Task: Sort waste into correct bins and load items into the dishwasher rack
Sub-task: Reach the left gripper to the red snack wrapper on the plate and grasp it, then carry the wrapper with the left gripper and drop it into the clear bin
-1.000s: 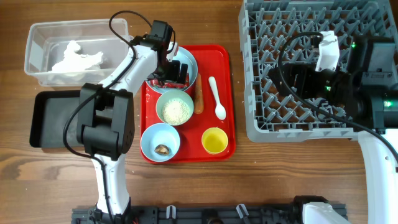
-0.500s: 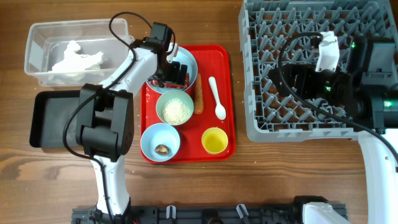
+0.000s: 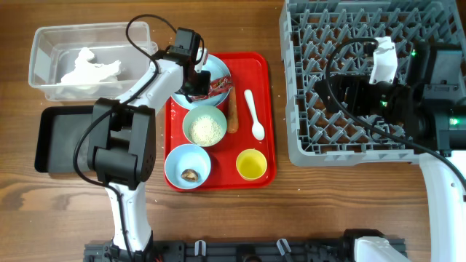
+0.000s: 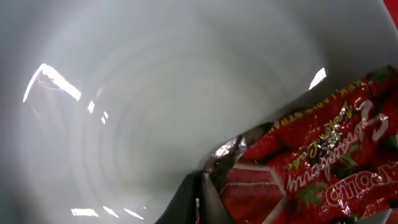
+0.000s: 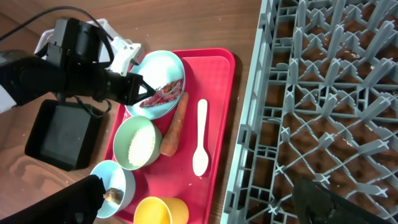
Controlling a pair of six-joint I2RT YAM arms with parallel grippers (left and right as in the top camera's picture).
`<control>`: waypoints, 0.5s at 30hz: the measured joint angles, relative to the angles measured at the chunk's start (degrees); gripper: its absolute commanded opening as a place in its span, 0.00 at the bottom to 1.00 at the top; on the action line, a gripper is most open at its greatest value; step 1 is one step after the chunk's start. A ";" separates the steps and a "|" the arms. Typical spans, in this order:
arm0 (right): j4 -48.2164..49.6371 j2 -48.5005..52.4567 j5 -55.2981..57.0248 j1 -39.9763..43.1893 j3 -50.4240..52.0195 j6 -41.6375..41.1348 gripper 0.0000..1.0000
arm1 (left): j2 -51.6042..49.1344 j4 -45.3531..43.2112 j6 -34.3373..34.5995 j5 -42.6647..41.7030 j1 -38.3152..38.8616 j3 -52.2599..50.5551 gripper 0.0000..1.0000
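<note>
Filling 2 o'clock, the large square grey plastic rack (image 3: 306, 138) lies under the right gripper (image 5: 208, 202), fingers wide, empty. At 12 o'clock on the flat red tray (image 3: 262, 87), the light blue round plate (image 3: 218, 69) bears the small red-and-white wrapper (image 3: 217, 89), pinched by the left gripper (image 3: 198, 89), presumably for binning.

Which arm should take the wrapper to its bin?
Left. The left gripper is shut on the wrapper at the plate, with both bins on its side. The right gripper is open over the rack, beyond the red tray.
</note>
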State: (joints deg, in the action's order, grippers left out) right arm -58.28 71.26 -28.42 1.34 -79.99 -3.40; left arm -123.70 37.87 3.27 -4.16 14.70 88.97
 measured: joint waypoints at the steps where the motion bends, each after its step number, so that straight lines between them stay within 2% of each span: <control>1: 0.00 0.00 0.00 0.00 0.00 0.00 1.00 | -0.02 0.11 1.05 -0.02 -0.20 0.20 0.04; 2: -0.02 -0.02 0.00 0.00 0.00 0.00 0.99 | -0.04 0.31 1.84 -0.22 -0.50 0.46 0.04; 3: 0.00 -0.02 0.00 0.00 0.00 0.00 1.00 | -0.04 0.59 2.47 -0.52 -0.98 0.83 0.09; 4: -0.02 0.00 0.00 0.00 0.00 0.00 1.00 | -0.02 0.68 2.60 -1.11 -1.42 1.22 0.21; 6: 0.00 0.00 0.00 0.00 0.00 0.00 1.00 | 0.59 0.83 2.08 -2.62 -2.08 1.60 0.57; 7: -0.02 0.00 0.00 0.00 0.00 0.00 1.00 | 1.40 1.14 1.07 -3.74 -2.01 1.66 0.67; 8: -0.02 0.00 0.00 0.00 0.00 0.00 1.00 | 2.03 1.40 0.02 -4.35 -1.77 1.66 0.73; 11: -0.02 0.00 0.00 0.00 0.00 0.00 1.00 | 3.26 1.77 -3.87 -6.01 -0.26 1.97 0.78; 15: -0.02 0.00 0.00 0.00 0.00 0.00 1.00 | 3.39 1.97 -11.41 -6.67 3.58 2.05 0.76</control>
State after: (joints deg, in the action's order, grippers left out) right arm -58.30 71.26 -28.42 1.34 -79.99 -3.40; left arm -120.31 39.83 -8.14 -10.83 18.28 91.02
